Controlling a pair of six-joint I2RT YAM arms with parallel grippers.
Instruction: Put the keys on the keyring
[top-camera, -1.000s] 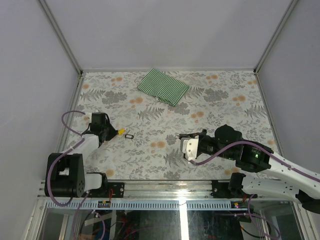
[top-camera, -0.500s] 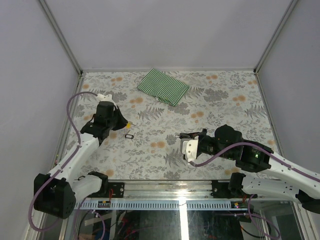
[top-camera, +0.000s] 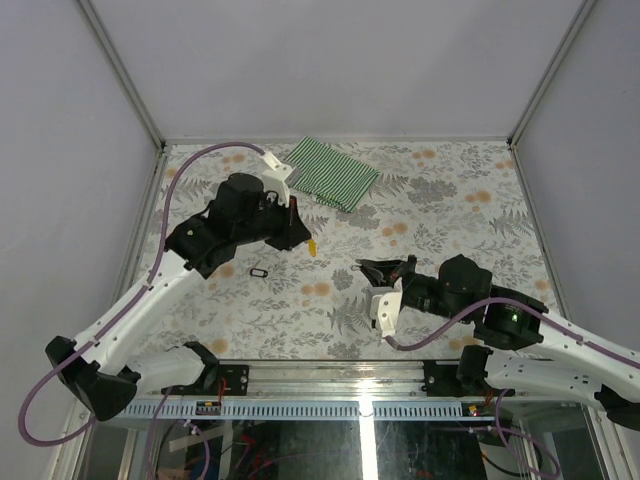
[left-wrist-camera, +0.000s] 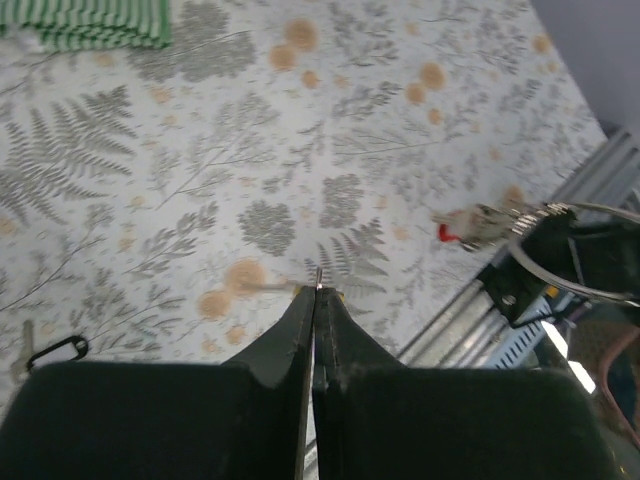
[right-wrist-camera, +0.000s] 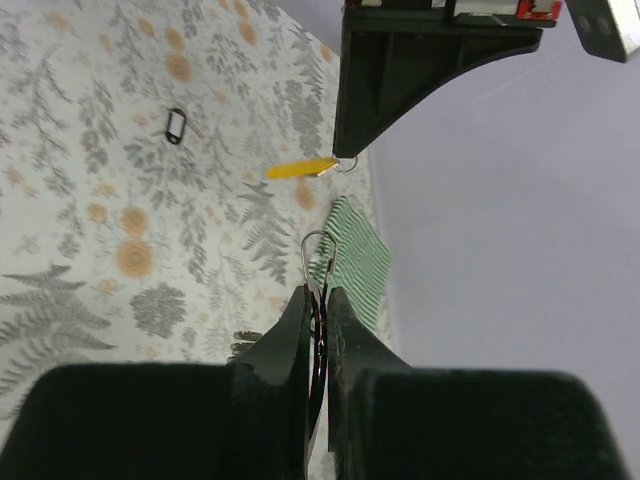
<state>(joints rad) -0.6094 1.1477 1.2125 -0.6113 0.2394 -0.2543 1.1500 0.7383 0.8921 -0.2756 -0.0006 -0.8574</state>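
The left arm reaches from the near-left corner toward the middle of the table (top-camera: 450, 200), well in from the left rail; just on the near side of its wrist the black key (top-camera: 260, 272) lies flat on the table, apart from both claws; the left claw (top-camera: 300, 234) is pinched tight on the yellow key (top-camera: 311, 246), and in the right wrist view the yellow tag sticks out sideways from the tips; behind it, near the far edge, the folded cloth (top-camera: 327, 172) lies just beyond the left wrist; a strip of bare table separates the two claws, which face each other near the middle; the right claw (top-camera: 368, 268) is closed on the ring (right-wrist-camera: 318, 247), with one wire loop standing up out of its tips and the red tag (left-wrist-camera: 446, 233) beside the bunch; to its right the table runs open to the right rail and the far-right corner.
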